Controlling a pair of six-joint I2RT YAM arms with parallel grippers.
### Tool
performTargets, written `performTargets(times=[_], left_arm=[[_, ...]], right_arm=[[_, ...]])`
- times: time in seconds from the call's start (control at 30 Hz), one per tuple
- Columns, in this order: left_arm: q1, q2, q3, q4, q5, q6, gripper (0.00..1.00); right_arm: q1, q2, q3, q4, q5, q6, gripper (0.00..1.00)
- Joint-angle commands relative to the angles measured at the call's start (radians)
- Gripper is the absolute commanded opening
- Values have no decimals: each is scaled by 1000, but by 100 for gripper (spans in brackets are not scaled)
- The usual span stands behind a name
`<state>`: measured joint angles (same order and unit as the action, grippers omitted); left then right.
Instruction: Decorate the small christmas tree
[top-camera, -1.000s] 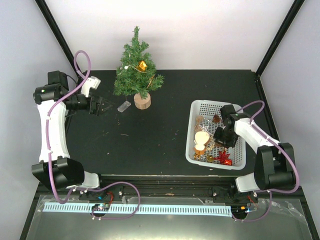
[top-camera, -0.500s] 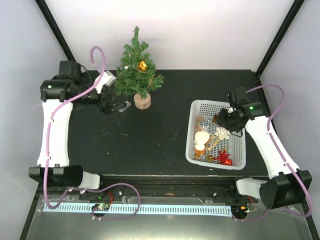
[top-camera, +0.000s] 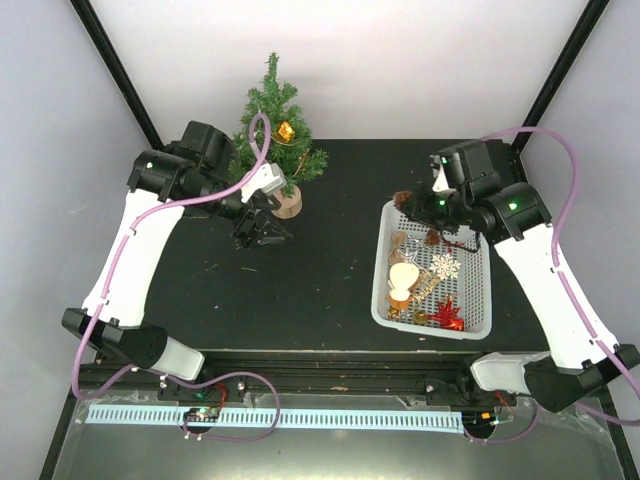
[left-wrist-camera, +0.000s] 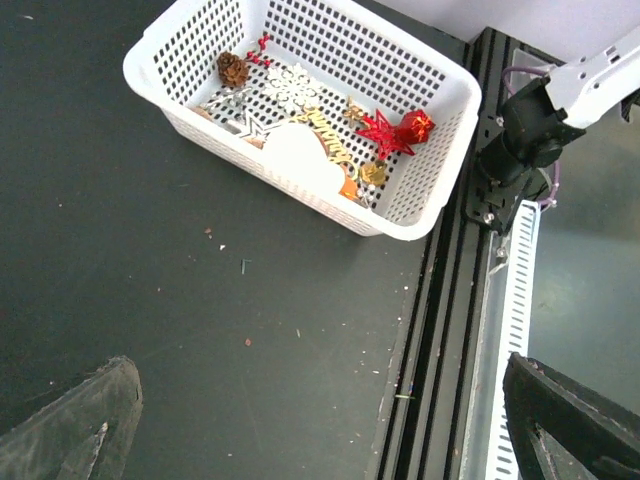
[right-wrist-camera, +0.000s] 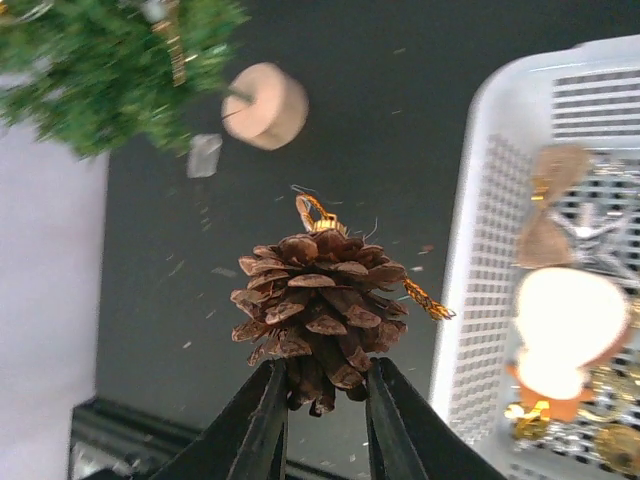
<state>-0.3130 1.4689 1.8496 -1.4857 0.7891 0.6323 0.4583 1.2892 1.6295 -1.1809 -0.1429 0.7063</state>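
Tree: the small christmas tree (top-camera: 272, 140) stood near the far edge of the table (top-camera: 330, 270), left of centre, upright on its wood disc (top-camera: 287, 203); long axis vertical, tip up.
Right claw: your right gripper (right-wrist-camera: 322, 388) pinched the pine cone (right-wrist-camera: 315, 300) by its base, with the hanging loop (right-wrist-camera: 312, 212) clear of the fingers, likely for hooking a branch.
Left claw: your left gripper (top-camera: 258, 232) hung spread wide and empty beside the disc, probably to steady it.
Basket: the white basket (top-camera: 385, 300) lay by the right edge, with spare ornaments (top-camera: 447, 312) inside.
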Motion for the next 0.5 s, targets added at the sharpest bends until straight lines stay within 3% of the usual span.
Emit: performTargets(times=[0.0,0.47], left_arm=[[-39,18,51,48,-52,4,99],[-184,-8,-26,347,-288,-15,99]], right_arm=[[90,44,63,25,-98,34,23],[229,113,94,145,-266,47,22]])
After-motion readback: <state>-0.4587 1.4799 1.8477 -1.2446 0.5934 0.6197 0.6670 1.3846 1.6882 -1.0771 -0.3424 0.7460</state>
